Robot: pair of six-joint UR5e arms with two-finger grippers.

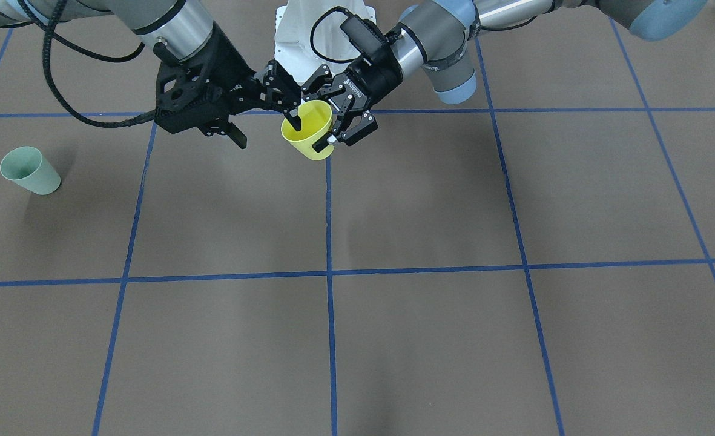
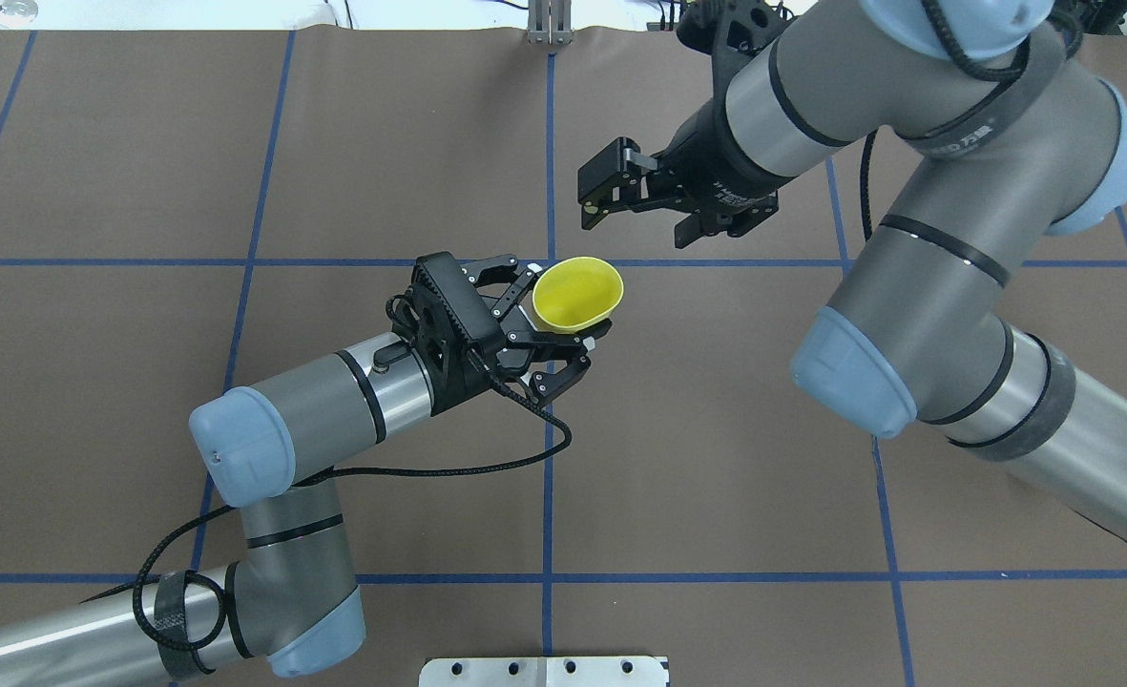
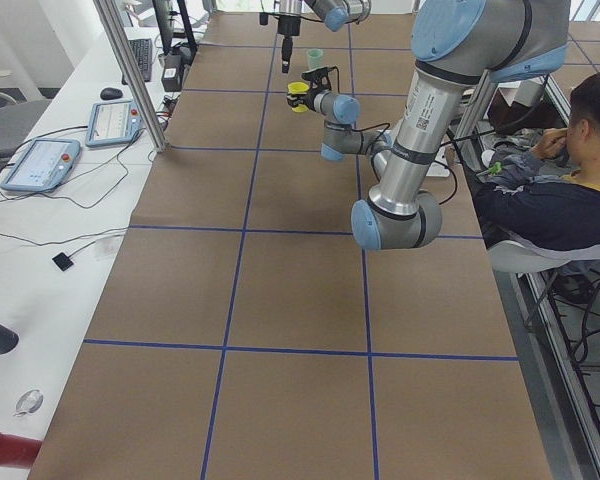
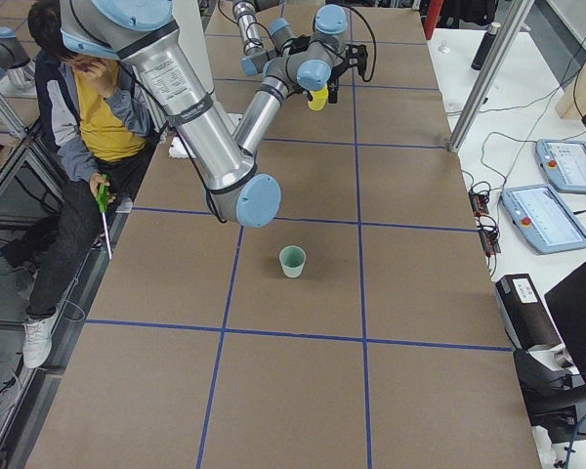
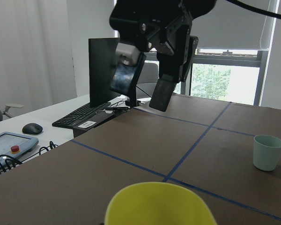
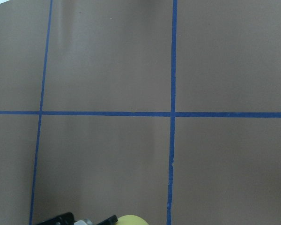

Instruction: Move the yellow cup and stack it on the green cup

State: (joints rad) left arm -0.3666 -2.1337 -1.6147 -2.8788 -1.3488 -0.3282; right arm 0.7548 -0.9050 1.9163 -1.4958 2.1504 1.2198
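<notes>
- The left claw (image 2: 563, 310) is squeezing the yellow cup (image 2: 577, 289) by its side, one finger on each side of it.
- The yellow cup is hanging in the air over the counter (image 1: 430, 200), near the middle blue line (image 1: 329, 242).
- The cup is leaning over, and its open mouth is pointing up and away from the left claw.
- The right claw (image 5: 145, 84) is hanging just beside the yellow cup, a bit higher up. Its fingers are standing wide apart and are holding nothing.
- In the overhead view, the right claw is not touching the cup.
- The green cup (image 1: 29, 170) is standing upright on the counter with its mouth up.
- It is sitting far over on the robot's right side, well apart from both claws and from the yellow cup.
</notes>
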